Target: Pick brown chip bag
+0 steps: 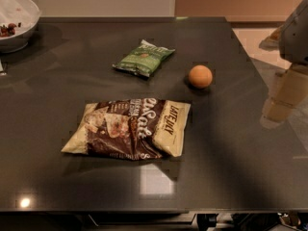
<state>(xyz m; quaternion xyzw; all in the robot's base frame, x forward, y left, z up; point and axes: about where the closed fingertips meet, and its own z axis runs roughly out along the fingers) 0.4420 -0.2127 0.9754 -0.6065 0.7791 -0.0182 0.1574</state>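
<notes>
Grey rounded arm housing [297, 30]; beige blocky claw [281, 99] below it, far right.

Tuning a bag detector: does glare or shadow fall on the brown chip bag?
Camera view: glare patches lie on the table, nearer the camera than the brown chip bag, not on it; the bag's soft shadow runs along its near edge; the tool hangs at the right edge, apart from it.

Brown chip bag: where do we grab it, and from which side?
Come down from above and pinch across the short width of the brown chip bag, probably near its cream right end. It lies flat on the table, long side left to right, so no edge stands up for a side grasp. That end is nearest the gripper, which hangs by the table's right edge.
</notes>
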